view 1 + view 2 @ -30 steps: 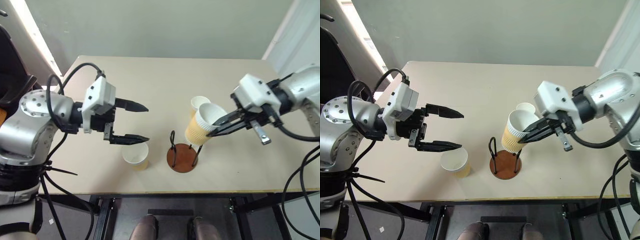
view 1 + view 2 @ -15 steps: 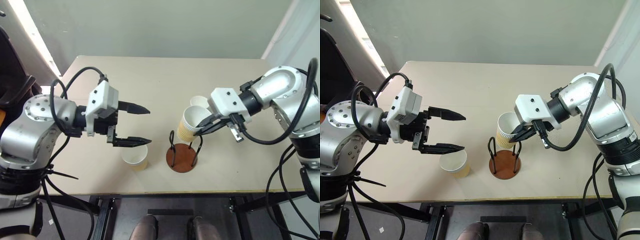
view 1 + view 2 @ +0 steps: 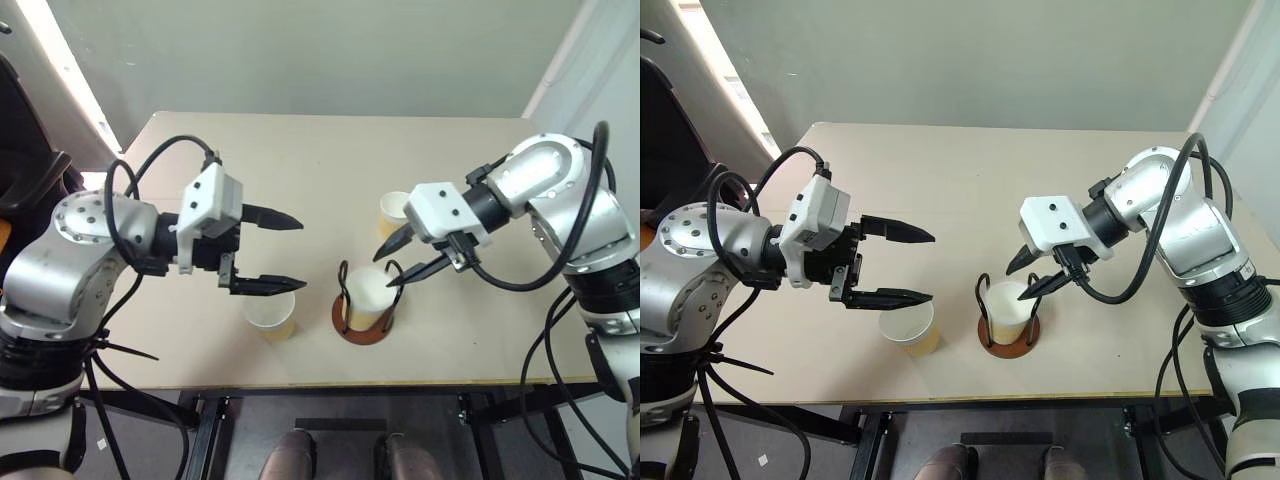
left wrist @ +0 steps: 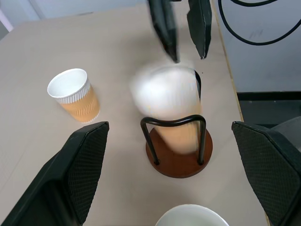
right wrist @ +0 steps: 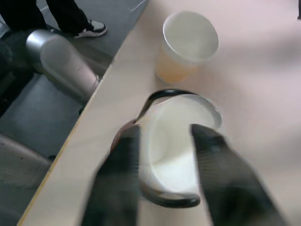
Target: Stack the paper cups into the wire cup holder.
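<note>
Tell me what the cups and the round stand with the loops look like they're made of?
The cups look like paper: matte tan ribbed sides, white inside and at the rim. The stand seems to have a reddish-brown disc base, maybe wood or plastic, hard to tell, with thin black loops that look like bent metal wire.

Both arms wore rounded silver-grey metal shells with small dark screws, the left one at the left edge of the head views, the right one at the right edge. Each wrist carried a boxy white housing, ahead of which the left gripper and right gripper had two slim, pointed black fingers. Thick black cables looped around the shoulders and wrists.
</note>
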Tool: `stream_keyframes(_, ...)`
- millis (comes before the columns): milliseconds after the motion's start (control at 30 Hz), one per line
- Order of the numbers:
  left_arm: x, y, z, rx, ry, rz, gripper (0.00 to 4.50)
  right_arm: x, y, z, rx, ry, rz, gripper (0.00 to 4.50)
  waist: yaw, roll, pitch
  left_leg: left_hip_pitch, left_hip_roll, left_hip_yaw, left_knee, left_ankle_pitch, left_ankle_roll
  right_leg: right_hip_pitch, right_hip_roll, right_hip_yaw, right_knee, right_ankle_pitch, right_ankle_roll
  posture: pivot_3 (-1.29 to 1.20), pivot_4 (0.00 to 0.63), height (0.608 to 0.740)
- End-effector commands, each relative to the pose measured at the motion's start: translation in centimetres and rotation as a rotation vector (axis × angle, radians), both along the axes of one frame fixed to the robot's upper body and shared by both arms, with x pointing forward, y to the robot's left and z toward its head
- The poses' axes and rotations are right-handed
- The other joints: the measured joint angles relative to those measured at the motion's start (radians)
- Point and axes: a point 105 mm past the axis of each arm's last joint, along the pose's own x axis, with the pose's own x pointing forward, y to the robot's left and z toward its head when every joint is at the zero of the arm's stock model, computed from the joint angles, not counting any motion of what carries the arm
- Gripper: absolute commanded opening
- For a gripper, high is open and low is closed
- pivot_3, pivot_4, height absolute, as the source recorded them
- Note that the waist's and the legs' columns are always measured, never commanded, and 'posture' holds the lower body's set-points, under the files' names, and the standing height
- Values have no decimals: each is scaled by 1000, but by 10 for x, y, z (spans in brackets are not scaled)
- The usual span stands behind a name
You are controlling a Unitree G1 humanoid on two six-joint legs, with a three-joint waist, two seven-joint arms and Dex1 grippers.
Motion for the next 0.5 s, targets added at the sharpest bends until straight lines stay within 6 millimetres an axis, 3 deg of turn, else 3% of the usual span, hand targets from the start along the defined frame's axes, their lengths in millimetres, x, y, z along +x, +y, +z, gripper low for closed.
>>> stream_keyframes(33, -4, -5, 9, 2, -45, -22, 4500, 6, -2, 12, 12, -59, -14, 3106, 0, 0, 0, 0, 0, 0, 0, 0, 0, 0, 0, 0, 0, 0, 0, 0, 150, 740)
stream_keyframes(100, 1, -5, 9, 4, -58, 0, 4500, 20, -2, 22, 81, -70, -76, 3813, 0, 0, 0, 0, 0, 0, 0, 0, 0, 0, 0, 0, 0, 0, 0, 0, 150, 740)
stream_keyframes(233, 28, -5, 10, 18, -152, 129, 4500, 68, -10, 34, 167, -156, -271, 3813, 0, 0, 0, 1, 0, 0, -1, 1, -2, -1, 0, 0, 1, 1, -2, 0, 150, 740)
stream_keyframes(300, 50, -12, 19, -60, -191, 228, 4500, 98, -19, 30, 171, -199, -390, 3813, 4, 0, 0, 1, 0, -2, -1, 2, -2, -1, 0, 0, 1, 3, -4, 0, 150, 740)
stream_keyframes(367, 59, -20, 19, -91, -198, 260, 4500, 121, -27, 20, 142, -237, -469, 3813, 6, 0, 0, 0, 0, -3, -1, 4, -3, -2, -1, 0, 0, 5, -8, 0, 150, 740)
stream_keyframes(500, 75, -26, 6, -67, -192, 325, 4500, 145, -35, -1, 81, -270, -553, 3813, 6, 1, 0, 0, 0, -2, -1, 3, -3, -3, -1, 1, 0, 7, -7, 0, 150, 740)
